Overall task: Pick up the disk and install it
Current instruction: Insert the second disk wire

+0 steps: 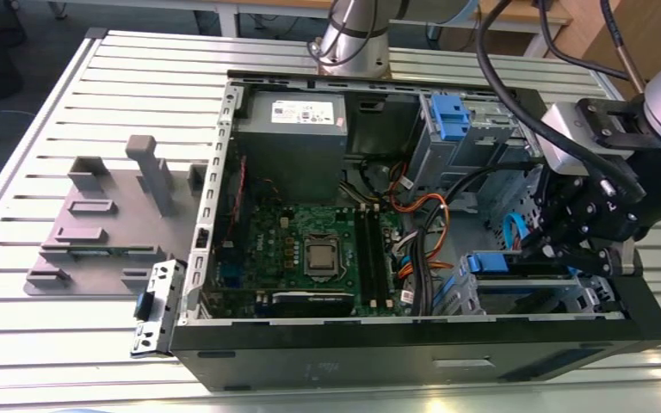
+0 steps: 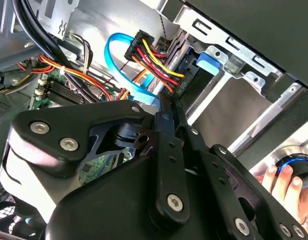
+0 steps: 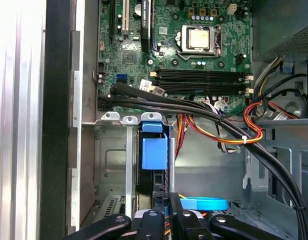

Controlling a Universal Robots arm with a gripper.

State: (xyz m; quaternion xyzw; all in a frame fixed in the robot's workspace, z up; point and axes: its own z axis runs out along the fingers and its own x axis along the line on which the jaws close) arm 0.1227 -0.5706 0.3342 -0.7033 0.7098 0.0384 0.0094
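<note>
The disk (image 3: pixel 154 152) stands on edge in a slot of the metal drive bay (image 3: pixel 111 165), and I see its blue plastic rail end-on. In the exterior view that blue rail of the disk (image 1: pixel 494 262) sits at the top of the bay (image 1: pixel 537 301), in the case's front corner at the exterior view's right. My gripper (image 3: pixel 164 202) hangs right over the disk's edge with its black fingers (image 2: pixel 164 150) drawn together. The tips of the gripper (image 2: pixel 166 107) are at the disk; I cannot tell whether they pinch it. The gripper (image 1: pixel 549 249) is inside the case.
Bundled black and orange cables (image 3: pixel 234 130) and a blue flat cable (image 2: pixel 114 55) run beside the bay. The motherboard (image 1: pixel 307 249) and power supply (image 1: pixel 296 129) fill the case. Another blue carrier (image 1: pixel 450 116) sits at the back. A person's hand (image 2: pixel 284 182) shows beyond the case. A grey fixture (image 1: pixel 101 224) lies outside.
</note>
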